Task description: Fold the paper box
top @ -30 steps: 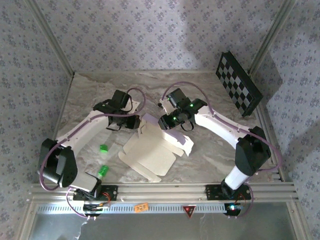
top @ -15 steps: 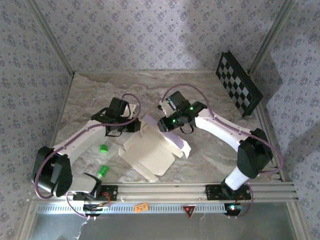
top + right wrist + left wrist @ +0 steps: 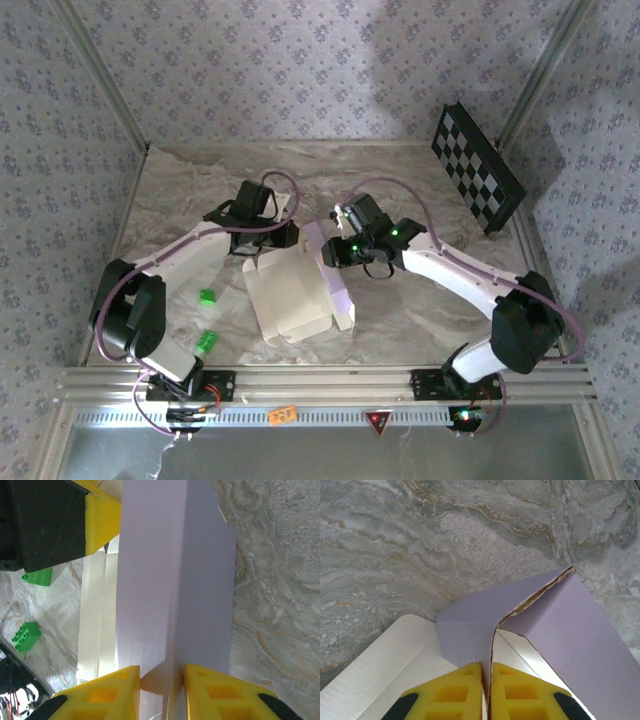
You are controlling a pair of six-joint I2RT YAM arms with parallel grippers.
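Observation:
The paper box (image 3: 293, 298) lies mid-table, cream side up, with lavender flaps raised along its far and right edges. My left gripper (image 3: 277, 239) sits at the box's far edge. In the left wrist view it (image 3: 486, 682) is shut on a thin upright lavender flap (image 3: 465, 632), where two lavender panels meet at a corner. My right gripper (image 3: 332, 252) is at the far right corner. Its yellow fingers (image 3: 102, 696) are on both sides of a folded lavender ridge (image 3: 170, 580), but it (image 3: 161, 692) is not yet shut on the box.
Two green bricks (image 3: 208, 296) (image 3: 208, 341) lie left of the box, near the left arm. A black-and-white checkerboard panel (image 3: 477, 180) leans at the back right wall. Patterned walls close in the marble table (image 3: 420, 300) on three sides.
The box has been turned clockwise, with its lavender side still raised. The left gripper moved right along the far edge, and the right gripper shifted slightly right.

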